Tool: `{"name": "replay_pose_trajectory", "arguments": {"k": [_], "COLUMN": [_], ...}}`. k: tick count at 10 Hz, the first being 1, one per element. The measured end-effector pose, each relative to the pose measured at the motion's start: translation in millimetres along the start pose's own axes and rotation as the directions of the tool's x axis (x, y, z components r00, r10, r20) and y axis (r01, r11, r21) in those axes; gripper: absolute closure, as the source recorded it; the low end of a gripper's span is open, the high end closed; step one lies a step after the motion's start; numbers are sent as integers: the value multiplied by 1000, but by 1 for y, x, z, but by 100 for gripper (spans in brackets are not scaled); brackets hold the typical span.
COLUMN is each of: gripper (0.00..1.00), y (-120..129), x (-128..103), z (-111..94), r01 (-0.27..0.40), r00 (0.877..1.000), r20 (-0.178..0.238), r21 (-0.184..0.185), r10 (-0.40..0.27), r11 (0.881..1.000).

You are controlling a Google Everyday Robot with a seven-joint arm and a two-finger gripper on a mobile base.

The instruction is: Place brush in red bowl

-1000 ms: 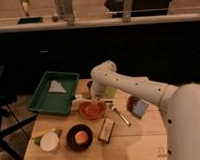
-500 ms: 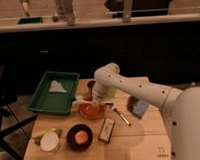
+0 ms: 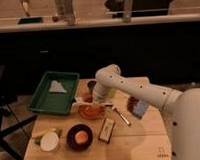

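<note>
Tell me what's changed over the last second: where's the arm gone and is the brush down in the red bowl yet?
The arm's elbow barely moved and the gripper stayed low over the red bowl's far rim. The brush lies tilted across the bowl's left rim, its white end poking out left; whether it has been released is unclear. The green tray, dark bowl, fork and block stayed put.

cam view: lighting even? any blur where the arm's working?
Camera view: dim and warm, band behind the table near black; the table and the floor beyond are lit. The gripper above the red bowl and the brush look soft, edges smeared; no glare.
</note>
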Motion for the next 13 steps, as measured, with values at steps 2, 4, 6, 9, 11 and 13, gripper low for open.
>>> {"name": "replay_pose_trajectory", "arguments": {"k": [2, 4, 6, 9, 11, 13], "gripper": [99, 99, 99, 99, 99, 99], "y": [0, -1, -2, -2, -3, -3], "x": [3, 4, 6, 3, 4, 4], "z": [1, 2, 3, 6, 7, 7], "r01": [-15, -22, -27, -25, -23, -24], "r00": [1000, 999, 999, 999, 999, 999], "r20": [25, 38, 40, 42, 42, 44], "r21": [-5, -11, -15, -24, -27, -29], "r10": [15, 23, 28, 26, 24, 26], "r11": [1000, 1000, 1000, 999, 999, 999]}}
